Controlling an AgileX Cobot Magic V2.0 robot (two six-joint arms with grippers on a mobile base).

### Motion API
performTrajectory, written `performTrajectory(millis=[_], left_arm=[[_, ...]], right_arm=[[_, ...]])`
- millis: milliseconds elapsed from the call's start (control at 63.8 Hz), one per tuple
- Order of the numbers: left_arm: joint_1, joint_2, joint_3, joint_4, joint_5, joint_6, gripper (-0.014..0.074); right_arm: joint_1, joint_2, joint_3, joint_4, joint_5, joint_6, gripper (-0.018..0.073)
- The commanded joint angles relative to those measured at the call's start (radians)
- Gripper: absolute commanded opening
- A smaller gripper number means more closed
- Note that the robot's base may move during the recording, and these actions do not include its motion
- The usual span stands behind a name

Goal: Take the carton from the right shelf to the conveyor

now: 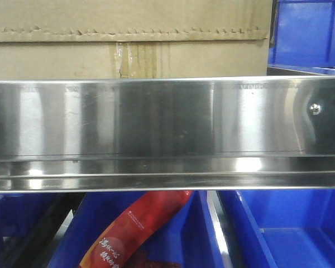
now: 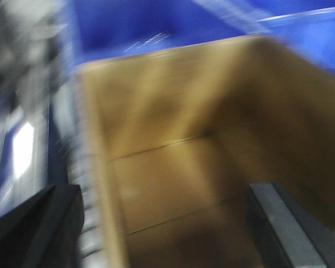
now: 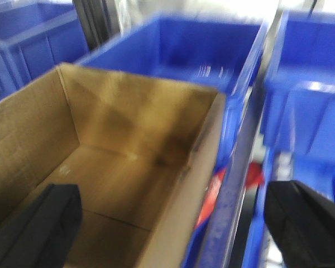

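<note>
Only the red packet (image 1: 142, 226) in a blue bin (image 1: 194, 234) bears gold Chinese characters, too blurred to read.

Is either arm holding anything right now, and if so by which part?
Nothing is held. The left gripper and right gripper both hang wide open over the open brown cardboard carton, a wall between each one's fingers.

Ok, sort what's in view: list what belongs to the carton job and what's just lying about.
Job: carton; right shelf; left pincer and right pincer, both open astride carton walls.
Lying about: blue bins; red packet in a bin.
</note>
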Motion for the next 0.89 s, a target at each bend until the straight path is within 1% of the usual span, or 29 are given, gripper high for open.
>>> performTrajectory(millis=[0,94,204,298,329,549,752,878], left_arm=[[0.040,0.057,-0.091,0.006,0.068,-0.015,0.0493],[0.068,0.112,-0.126,0.006,0.080,-0.015,0.0493],[0.079,0.161,-0.125,0.004,0.086,-0.015,0.0493],[0.079,0.198,-0.125,0.004,0.086,-0.015,0.0493],[0.079,0.211,-0.125,-0.004,0.086,-0.015,0.0493],[0.079,0.285,-0.125,-0.011,0.080,-0.015,0.0493],[0.079,0.332,-0.125,-0.011,0.071,-0.015,0.0493],[0.087,0.351,-0.125,-0.016,0.071,-0.015,0.0484]], right_arm=[[0.000,0.103,-0.145,-0.051,0.107,0.040,0.0559],[0.005,0.203,-0.265,-0.089,0.182,0.064,0.0559],[0.027,0.300,-0.331,-0.118,0.213,0.066,0.0559],[0.038,0.362,-0.340,-0.126,0.212,0.073,0.0559],[0.038,0.377,-0.340,-0.126,0.212,0.089,0.0559],[0.038,0.478,-0.340,-0.126,0.200,0.089,0.0559],[0.038,0.519,-0.340,-0.126,0.159,0.089,0.0559],[0.038,0.541,-0.340,-0.126,0.156,0.089,0.0557]])
